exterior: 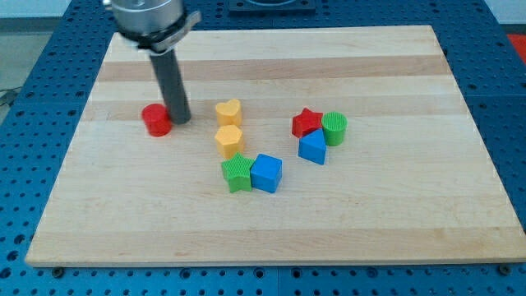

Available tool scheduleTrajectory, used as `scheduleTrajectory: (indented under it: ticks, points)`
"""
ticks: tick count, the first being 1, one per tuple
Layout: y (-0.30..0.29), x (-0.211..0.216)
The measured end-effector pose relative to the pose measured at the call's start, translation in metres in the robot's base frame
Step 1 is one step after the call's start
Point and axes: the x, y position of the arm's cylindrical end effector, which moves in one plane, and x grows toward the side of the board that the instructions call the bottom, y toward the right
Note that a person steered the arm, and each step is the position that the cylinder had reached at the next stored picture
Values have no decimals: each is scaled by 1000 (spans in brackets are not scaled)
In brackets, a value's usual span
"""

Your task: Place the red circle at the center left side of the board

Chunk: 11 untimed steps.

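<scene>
Board: pale wood, on blue perforated table; fills most of view.
Rod: dark, straight, down from grey mount at view's top left.
My tip: on board, touching red circle's right side.
Jaws: none on this rod, so no jaw state to tell.
Red circle: left part of board, approx mid-height, near left edge.
Yellow heart: right of tip, apart from it.
Yellow hexagon: just below heart, touching or nearly.
Green block: ribbed, shape unclear; below hexagon, touching blue cube.
Blue cube: right of green block.
Red star: centre-right, touching green cylinder.
Green cylinder: right of star.
Blue triangle: just below star and cylinder.
</scene>
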Motion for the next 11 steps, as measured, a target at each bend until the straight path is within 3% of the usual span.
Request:
scheduleTrajectory:
  ticks: [2,3,4,6,7,8,10,11]
  points:
    - [-29,20]
    - [-14,56]
    - [-28,53]
    - [-111,18]
    - [-112,22]
    - [-99,51]
    - [42,117]
    - [81,140]
